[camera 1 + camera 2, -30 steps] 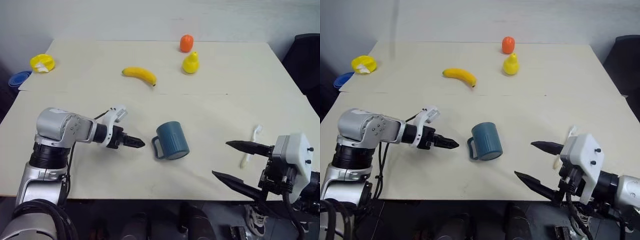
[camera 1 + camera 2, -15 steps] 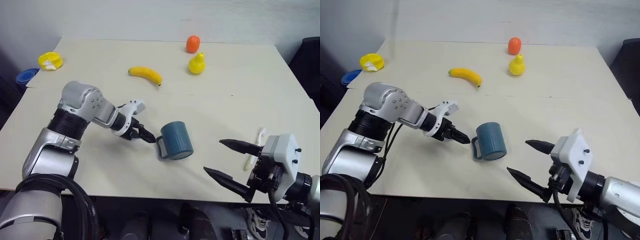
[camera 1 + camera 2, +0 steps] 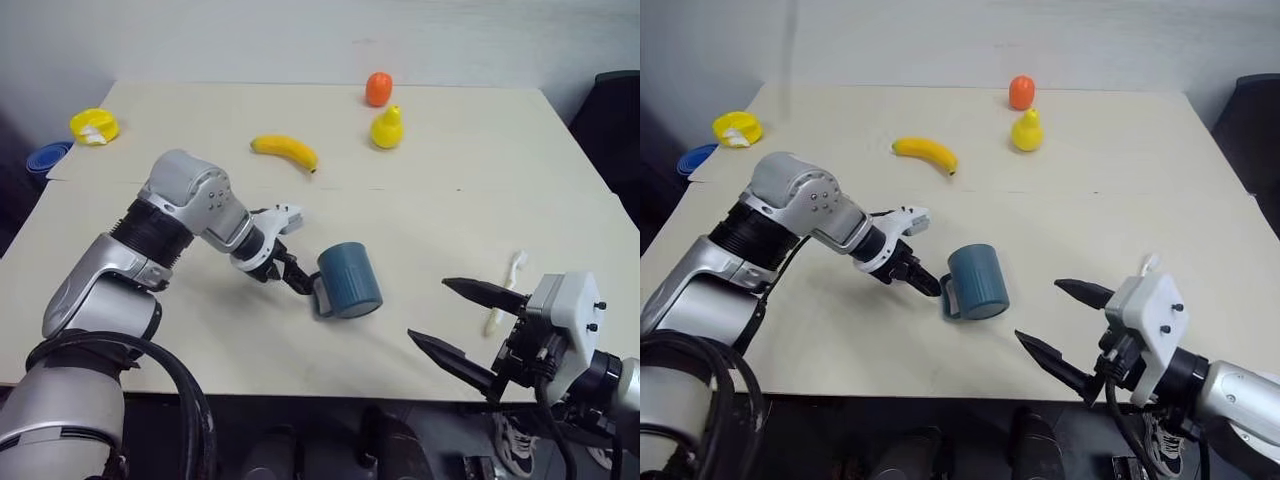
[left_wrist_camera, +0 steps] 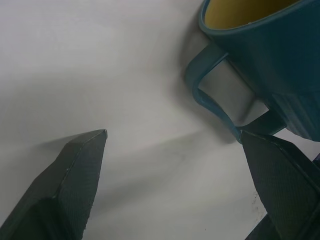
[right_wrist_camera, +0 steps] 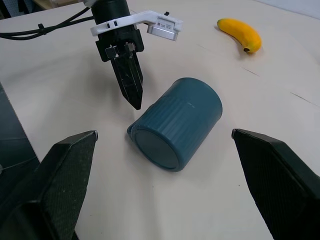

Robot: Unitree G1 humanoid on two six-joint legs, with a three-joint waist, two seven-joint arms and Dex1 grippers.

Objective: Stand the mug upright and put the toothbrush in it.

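Where our left fingers (image 3: 297, 283) hung well short of the mug (image 3: 349, 280) earlier, they now sit spread beside its handle; right fingers (image 3: 462, 322) stay spread, empty.

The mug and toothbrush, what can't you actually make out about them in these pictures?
- Mug: lies on its side; head views don't show whether the left gripper touches its handle.
- Left wrist view: mug body and yellowish inside cut off by the picture edge.
- Toothbrush: partly hidden behind the right gripper; bristles too small to tell.
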